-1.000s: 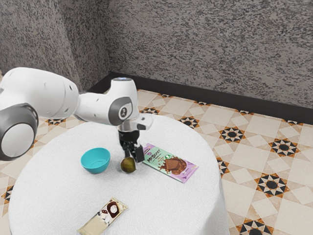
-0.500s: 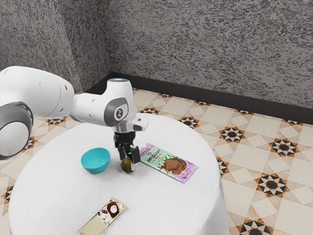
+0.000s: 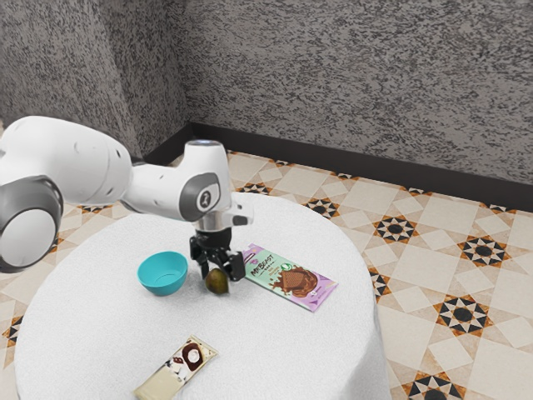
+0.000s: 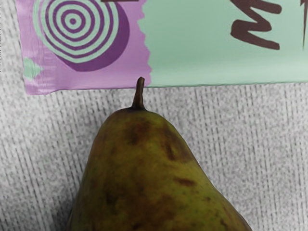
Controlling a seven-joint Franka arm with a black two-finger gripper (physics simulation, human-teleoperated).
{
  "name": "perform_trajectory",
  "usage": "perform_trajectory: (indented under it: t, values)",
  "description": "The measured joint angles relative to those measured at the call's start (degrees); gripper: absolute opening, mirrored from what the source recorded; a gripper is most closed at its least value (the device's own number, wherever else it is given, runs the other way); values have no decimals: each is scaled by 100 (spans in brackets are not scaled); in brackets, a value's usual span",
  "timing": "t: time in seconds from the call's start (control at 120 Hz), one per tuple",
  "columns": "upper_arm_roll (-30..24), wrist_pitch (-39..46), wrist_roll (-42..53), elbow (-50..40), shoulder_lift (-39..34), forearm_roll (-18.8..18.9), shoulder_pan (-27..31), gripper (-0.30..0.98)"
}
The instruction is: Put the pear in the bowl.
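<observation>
Leftmost in the exterior view, the turquoise bowl (image 3: pixel 162 274) sits just beside the gripper (image 3: pixel 220 276); the wrapped bar (image 3: pixel 176 369) lies well apart, nearer the camera. Next comes the pear (image 3: pixel 217 282), low between the gripper's spread, open fingers, then the chocolate packet (image 3: pixel 290 277) just beyond them.

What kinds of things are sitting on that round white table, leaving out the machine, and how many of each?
Pear: 1
Bowl: 1, turquoise
Wrapped bars: 2, one purple-and-green bar and one smaller cream bar
Total: 4
</observation>
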Motion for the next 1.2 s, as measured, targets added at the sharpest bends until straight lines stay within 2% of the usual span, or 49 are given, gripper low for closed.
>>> perform_trajectory:
  t: [0.142,0.6,1.017,1.2]
  values:
    - [-5,47,-264,-5,16,-6,2,68]
    - [-5,47,-791,-5,-9,18,0,47]
    - [-50,31,-1045,-9,-56,39,0,41]
    - [-50,-49,-1155,-9,-311,190,0,33]
